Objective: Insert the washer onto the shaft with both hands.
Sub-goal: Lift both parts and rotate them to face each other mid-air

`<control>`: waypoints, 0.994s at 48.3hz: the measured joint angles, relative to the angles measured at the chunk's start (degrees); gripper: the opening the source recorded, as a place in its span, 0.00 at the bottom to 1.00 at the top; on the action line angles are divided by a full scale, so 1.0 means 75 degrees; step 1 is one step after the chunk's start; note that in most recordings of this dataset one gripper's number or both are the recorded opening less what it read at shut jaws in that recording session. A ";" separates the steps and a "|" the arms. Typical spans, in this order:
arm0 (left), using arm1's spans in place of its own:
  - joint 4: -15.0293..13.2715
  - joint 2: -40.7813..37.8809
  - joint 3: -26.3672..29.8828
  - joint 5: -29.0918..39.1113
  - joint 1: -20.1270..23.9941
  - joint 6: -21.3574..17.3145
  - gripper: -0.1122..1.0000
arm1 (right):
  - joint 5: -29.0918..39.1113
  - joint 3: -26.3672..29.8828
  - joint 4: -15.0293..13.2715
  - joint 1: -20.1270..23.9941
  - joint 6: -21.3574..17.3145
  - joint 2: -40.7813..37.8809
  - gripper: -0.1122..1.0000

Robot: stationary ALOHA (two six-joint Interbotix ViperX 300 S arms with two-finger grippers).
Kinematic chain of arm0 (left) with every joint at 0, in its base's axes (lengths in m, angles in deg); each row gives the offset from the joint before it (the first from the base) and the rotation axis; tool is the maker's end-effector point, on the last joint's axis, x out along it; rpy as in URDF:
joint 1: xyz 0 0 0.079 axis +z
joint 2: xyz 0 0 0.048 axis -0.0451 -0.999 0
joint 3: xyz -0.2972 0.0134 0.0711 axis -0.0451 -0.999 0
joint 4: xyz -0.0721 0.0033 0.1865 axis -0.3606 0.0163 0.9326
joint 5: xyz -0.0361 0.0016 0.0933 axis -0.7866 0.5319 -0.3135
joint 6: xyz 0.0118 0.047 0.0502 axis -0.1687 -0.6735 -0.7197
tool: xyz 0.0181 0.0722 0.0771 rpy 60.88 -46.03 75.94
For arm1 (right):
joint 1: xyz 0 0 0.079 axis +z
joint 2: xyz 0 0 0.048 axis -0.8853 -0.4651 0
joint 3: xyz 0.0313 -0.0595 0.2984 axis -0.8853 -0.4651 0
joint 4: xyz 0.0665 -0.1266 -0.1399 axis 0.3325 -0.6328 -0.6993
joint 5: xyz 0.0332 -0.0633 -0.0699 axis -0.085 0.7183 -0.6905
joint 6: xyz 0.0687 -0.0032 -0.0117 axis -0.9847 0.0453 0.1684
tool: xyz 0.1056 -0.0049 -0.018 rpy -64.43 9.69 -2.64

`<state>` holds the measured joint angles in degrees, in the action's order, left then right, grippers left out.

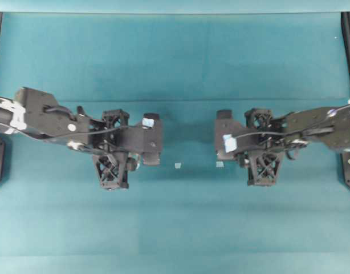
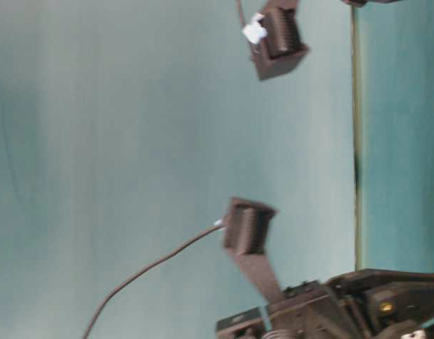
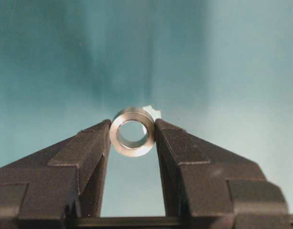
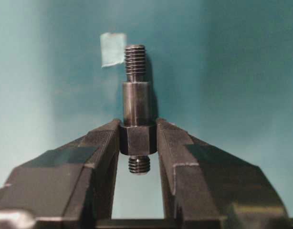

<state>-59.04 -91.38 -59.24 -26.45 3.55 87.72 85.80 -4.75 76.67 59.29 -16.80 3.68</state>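
1. Left wrist view: the left gripper is closed on the washer, pinched between the two fingertips. The ring faces the camera, its bore showing through to the teal table.
2. A corner of a pale tape square shows just behind the washer's upper right edge.
3. Right wrist view: the right gripper clamps the shaft by its hexagonal collar. The shaft stands upright in the frame, its threaded thin end pointing away from the camera, with a short threaded stub below the collar.
4. A second tape square lies on the table beyond, just left of the threaded tip.
5. Overhead view: the two grippers face each other across the table's middle, well apart, with both tape squares on the cloth between them.
6. Neither part can be made out with any certainty from overhead; the fingertips are likely hidden under the arm bodies.
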 measured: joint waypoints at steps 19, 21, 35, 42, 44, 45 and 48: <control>0.0000 0.0633 -0.0762 -0.1934 0.0023 0.0211 0.42 | -0.1031 -0.0516 0.0059 0.0000 -0.0645 0.0621 0.11; 0.0012 0.0656 -0.0797 -0.2098 0.0012 0.0246 0.42 | -0.1254 -0.0562 0.0059 0.0000 -0.0750 0.0656 0.11; 0.0012 0.0773 -0.0996 -0.3105 0.0023 0.0328 0.42 | -0.2402 -0.0949 0.0070 0.0000 -0.1078 0.0879 0.11; 0.0000 0.0809 -0.1172 -0.3820 0.0082 0.0621 0.42 | -0.2695 -0.1125 0.0070 0.0023 -0.1090 0.0984 0.11; 0.0000 0.0820 -0.1207 -0.3996 0.0129 0.0727 0.42 | -0.2742 -0.1160 0.0070 0.0035 -0.1078 0.1008 0.11; 0.0000 0.0820 -0.1219 -0.4078 0.0152 0.0750 0.42 | -0.2789 -0.1172 0.0070 0.0035 -0.1090 0.1008 0.10; 0.0012 0.0820 -0.1242 -0.4336 0.0176 0.0879 0.42 | -0.2930 -0.1207 0.0070 0.0059 -0.1090 0.1031 0.11</control>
<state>-58.95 -85.23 -68.56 -58.97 4.87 94.31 63.83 -13.80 77.19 59.73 -24.97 11.41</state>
